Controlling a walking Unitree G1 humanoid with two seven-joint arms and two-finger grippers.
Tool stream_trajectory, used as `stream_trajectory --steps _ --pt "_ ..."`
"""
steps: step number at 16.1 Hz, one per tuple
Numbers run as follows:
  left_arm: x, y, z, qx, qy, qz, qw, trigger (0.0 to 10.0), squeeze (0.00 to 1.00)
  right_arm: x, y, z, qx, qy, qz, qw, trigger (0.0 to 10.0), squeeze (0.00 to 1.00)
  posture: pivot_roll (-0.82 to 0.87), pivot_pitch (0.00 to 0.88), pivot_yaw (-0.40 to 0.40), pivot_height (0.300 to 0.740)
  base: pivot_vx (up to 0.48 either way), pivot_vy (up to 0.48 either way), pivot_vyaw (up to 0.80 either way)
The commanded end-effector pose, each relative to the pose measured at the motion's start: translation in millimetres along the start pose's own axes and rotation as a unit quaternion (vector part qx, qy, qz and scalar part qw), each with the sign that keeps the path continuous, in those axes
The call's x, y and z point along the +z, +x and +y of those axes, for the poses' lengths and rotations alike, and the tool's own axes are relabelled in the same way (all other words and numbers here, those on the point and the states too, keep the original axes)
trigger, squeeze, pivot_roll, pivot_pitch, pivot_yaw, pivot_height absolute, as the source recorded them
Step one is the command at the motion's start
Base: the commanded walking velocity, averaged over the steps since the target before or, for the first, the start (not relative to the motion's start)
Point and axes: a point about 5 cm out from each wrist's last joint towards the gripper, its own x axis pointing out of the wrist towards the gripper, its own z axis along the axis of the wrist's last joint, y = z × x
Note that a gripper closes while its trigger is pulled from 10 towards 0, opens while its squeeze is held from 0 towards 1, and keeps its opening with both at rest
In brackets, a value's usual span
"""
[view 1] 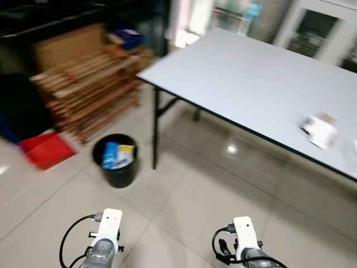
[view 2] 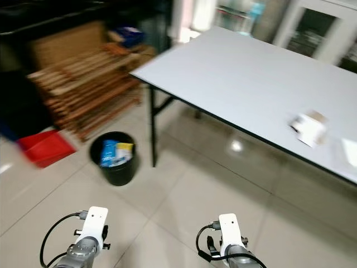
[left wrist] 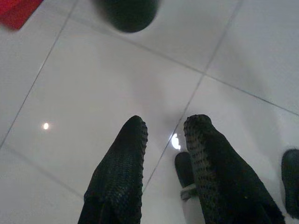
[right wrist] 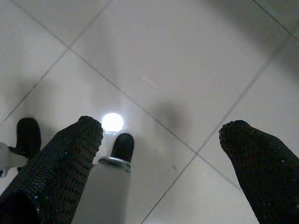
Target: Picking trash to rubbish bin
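Note:
A black round rubbish bin [view 1: 115, 161] stands on the tiled floor by the table's leg, with blue and yellow wrappers inside; its base also appears in the left wrist view as the bin [left wrist: 128, 14]. A crumpled white piece of trash [view 1: 319, 130] lies on the grey table [view 1: 251, 78], near its front edge on the right. Both arms hang low in front of me. My left gripper [left wrist: 166, 133] points at bare floor, its fingers a little apart and holding nothing. My right gripper [right wrist: 161, 128] is wide open over the tiles, also holding nothing.
Stacked wooden slats [view 1: 89, 89] lean at the back left. A red flat object [view 1: 47, 149] lies on the floor to the left of the bin. White cabinets [view 1: 318, 30] stand behind the table. Open tiled floor lies between me and the table.

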Motion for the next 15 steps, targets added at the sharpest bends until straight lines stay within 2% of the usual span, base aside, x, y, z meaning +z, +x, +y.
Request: stream_trajectory --steps 1,5,9,12,13,15 --pt "-1.6 -0.6 -3.8 -0.01 -0.005 0.001 1.0 10.0 0.0 -6.3 -1.3 -4.6 -0.004 0.0 0.014 1.0 10.0 0.0 0.0 0.047 -0.101 0.74 0.0 0.0 -0.8" --pt "-2.1 -0.5 -2.0 -0.005 0.002 0.003 1.0 10.0 0.0 -8.3 -1.7 -5.9 -0.007 -0.002 0.018 1.0 10.0 0.0 0.0 0.046 -0.1 0.74 0.0 0.0 -0.8" --pt "-2.6 -0.5 -2.0 -0.005 0.007 0.007 1.0 10.0 0.0 -6.8 -1.3 -5.2 -0.007 -0.003 0.018 1.0 10.0 0.0 0.0 0.043 -0.099 0.74 0.0 0.0 0.0" --pt "-2.4 -0.4 -2.3 -0.006 0.011 0.007 1.0 10.0 0.0 -5.2 -0.9 -4.8 -0.007 -0.004 0.017 1.0 10.0 0.0 0.0 0.044 -0.099 0.74 0.0 0.0 -0.8" --pt "-2.7 -0.5 -2.2 -0.005 0.014 0.007 1.0 10.0 0.0 -5.2 -0.9 -4.7 -0.006 -0.004 0.016 1.0 10.0 0.0 0.0 0.045 -0.101 0.74 0.0 0.0 0.0" --pt "-4.4 -0.8 -1.4 -0.003 0.021 0.009 1.0 10.0 0.0 -5.8 -1.0 -3.8 -0.005 -0.005 0.017 1.0 10.0 0.0 0.0 0.046 -0.101 0.74 0.0 -0.366 0.0"
